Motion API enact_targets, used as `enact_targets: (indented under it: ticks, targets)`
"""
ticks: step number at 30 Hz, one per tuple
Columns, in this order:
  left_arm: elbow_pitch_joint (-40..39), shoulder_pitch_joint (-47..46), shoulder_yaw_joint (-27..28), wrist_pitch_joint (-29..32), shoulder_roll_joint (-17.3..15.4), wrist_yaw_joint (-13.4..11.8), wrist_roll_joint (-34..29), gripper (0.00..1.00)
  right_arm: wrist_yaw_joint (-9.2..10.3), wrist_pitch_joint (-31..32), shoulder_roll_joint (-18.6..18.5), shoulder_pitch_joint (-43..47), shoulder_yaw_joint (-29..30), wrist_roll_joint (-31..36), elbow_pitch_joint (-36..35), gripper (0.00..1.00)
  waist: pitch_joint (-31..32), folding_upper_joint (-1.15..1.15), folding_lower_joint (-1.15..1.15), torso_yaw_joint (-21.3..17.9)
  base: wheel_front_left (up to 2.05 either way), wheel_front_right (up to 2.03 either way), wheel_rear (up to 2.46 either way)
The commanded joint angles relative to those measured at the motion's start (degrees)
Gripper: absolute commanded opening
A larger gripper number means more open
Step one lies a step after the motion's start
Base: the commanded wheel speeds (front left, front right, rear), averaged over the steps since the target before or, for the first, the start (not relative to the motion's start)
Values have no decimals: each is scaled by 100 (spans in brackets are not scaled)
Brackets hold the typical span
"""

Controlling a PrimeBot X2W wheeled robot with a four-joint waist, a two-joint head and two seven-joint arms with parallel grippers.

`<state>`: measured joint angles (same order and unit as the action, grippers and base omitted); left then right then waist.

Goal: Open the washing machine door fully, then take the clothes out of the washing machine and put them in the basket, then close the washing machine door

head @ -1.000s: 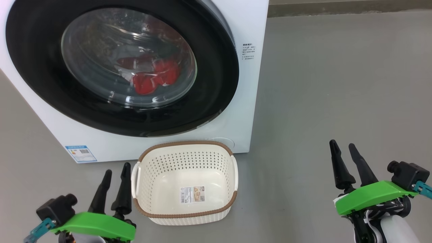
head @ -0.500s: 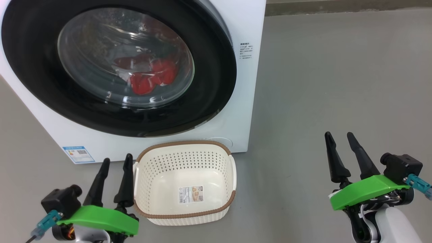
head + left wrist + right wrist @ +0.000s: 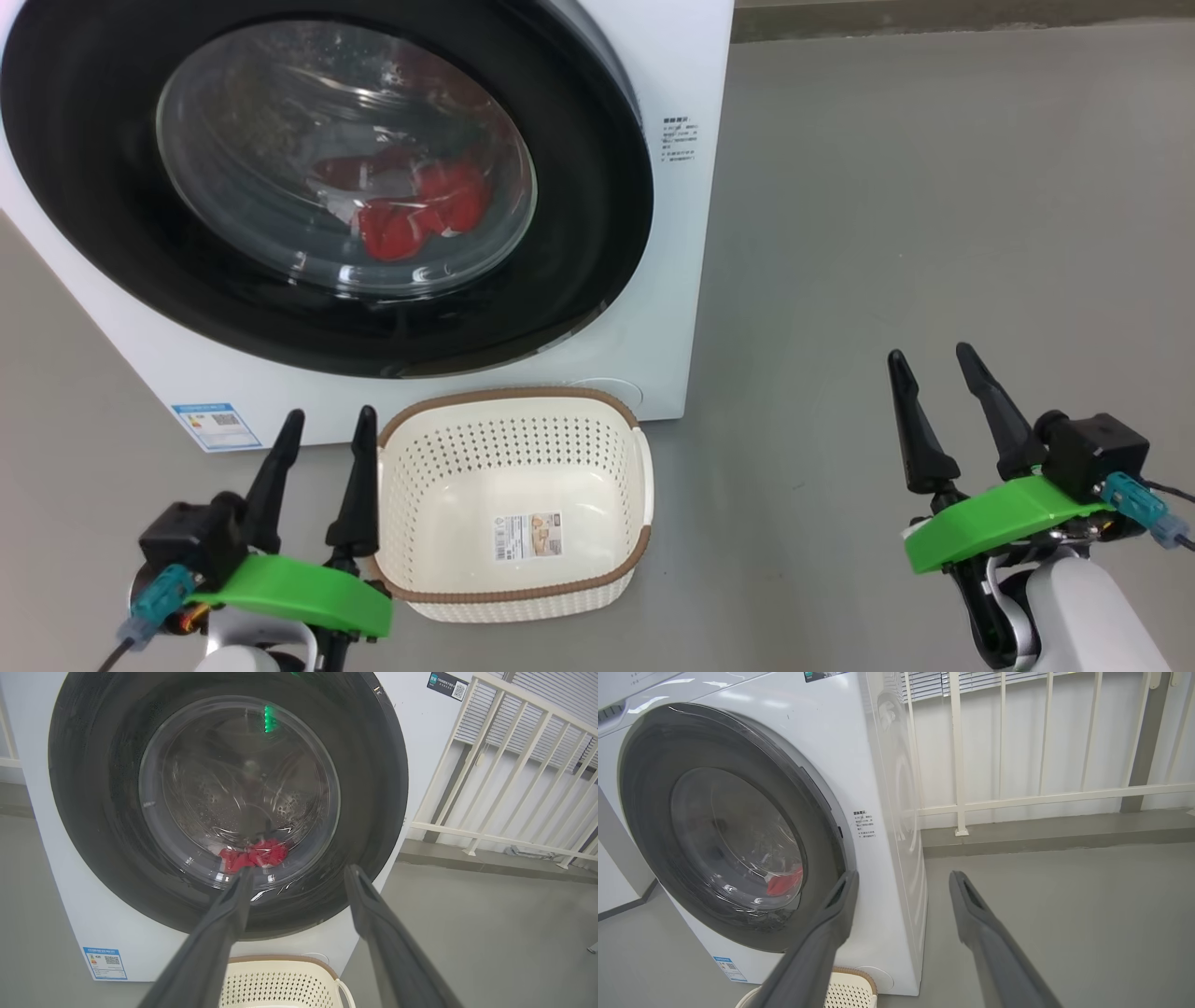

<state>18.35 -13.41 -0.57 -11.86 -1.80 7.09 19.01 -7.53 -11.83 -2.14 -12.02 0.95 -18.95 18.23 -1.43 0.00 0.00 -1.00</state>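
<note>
Washer white, front-loading, on grey floor; door slightly ajar, its right edge standing off the front, black rim round a bulging glass bowl; clothes red, lying low inside behind the glass; basket upright on the floor, just before the washer's lower front, label sticker on its bottom; left gripper low at left, just beside the basket's left rim, fingers spread wide, holding nothing; right gripper well apart to the right over bare floor, fingers likewise spread, holding nothing; white railing behind the washer in right wrist view.
</note>
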Motion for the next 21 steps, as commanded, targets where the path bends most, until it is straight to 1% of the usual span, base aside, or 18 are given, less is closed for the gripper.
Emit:
enact_targets:
  ticks: [1, 14, 21]
  targets:
    - [-149, -290, 117, -89, -96, 34, -182, 100, 4, -92, -61, -263, -154, 217, -175, 100, -4, 0, 0, 6, 0, 0, 0]
    - [-89, -438, 70, -308, -108, 15, -994, 100, 4, -311, -74, -437, -163, 1134, -110, 100, -3, 0, 0, 56, 0, 0, 0]
    - [-70, -418, 62, -314, -108, 15, -1025, 100, 4, -317, -74, -416, -159, 1162, -91, 100, 15, 0, 0, 72, 0, 0, 0]
